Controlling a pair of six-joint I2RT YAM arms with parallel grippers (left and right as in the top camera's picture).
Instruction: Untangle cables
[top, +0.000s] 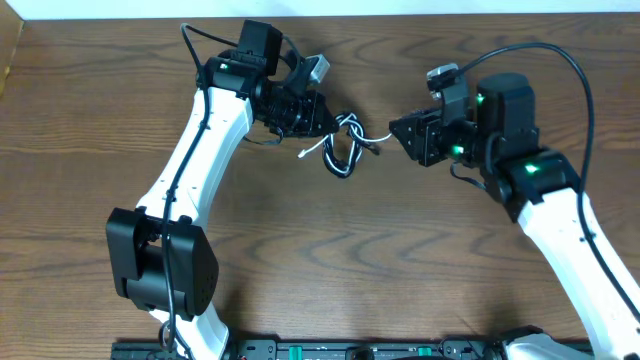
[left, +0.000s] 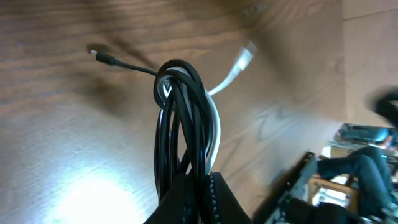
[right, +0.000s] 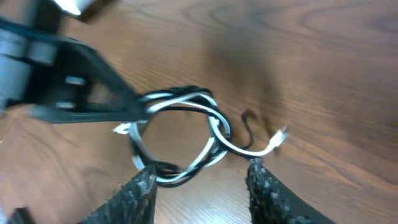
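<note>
A black cable (top: 345, 163) and a white cable (top: 322, 146) hang wound together in a small coil above the table's middle back. My left gripper (top: 322, 122) is shut on one side of the coil; in the left wrist view the black cable (left: 180, 118) loops up from the jaws (left: 202, 186), with the white cable (left: 233, 73) trailing out behind. My right gripper (top: 398, 132) is open just right of the coil, near the white cable's plug end. In the right wrist view the coil (right: 186, 134) lies ahead of the open fingers (right: 202, 186).
The wooden table (top: 330, 260) extends all round. The arms' own thick black wires (top: 560, 60) arch above the wrists. A dark rail (top: 330, 350) runs along the front edge.
</note>
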